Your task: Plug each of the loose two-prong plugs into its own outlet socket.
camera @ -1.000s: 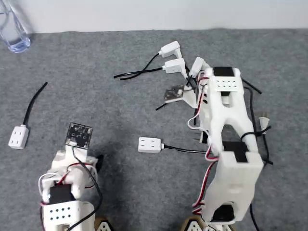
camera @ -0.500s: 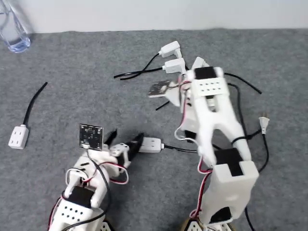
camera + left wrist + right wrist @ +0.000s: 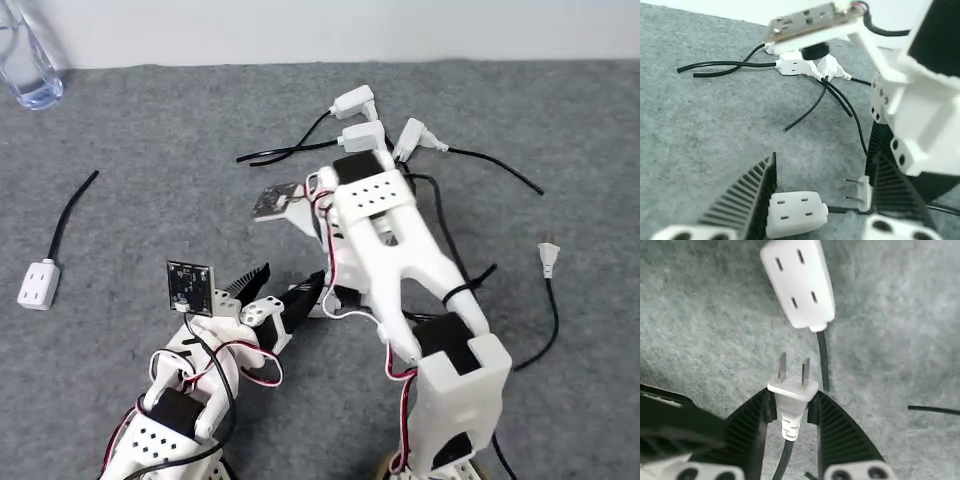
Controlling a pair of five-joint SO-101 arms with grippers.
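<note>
far-left socket [image 3: 38, 283]: was left on its own, well apart from the arms
left claw [image 3: 824, 167]: was spread wide, nothing gripped; centre socket [image 3: 796, 214] was sat between the fingers, just beside one
right claw [image 3: 791, 396]: was clamped on a plug [image 3: 792, 387], both prongs pointed at that socket, not touching
plugs counted: more than two, with the loose plug [image 3: 547, 255] far right

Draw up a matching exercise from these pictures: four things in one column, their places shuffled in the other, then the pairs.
Things
1. white two-prong plug on a black cord
2. white plastic outlet block nearest that plug
3. other white plastic outlet block
4. clear bottle

Places
A. far left corner of the grey carpeted table
B. gripped in the right claw
C. between the left claw's open fingers
D. near the table's left edge

Pairs: 1-B, 2-C, 3-D, 4-A
</note>
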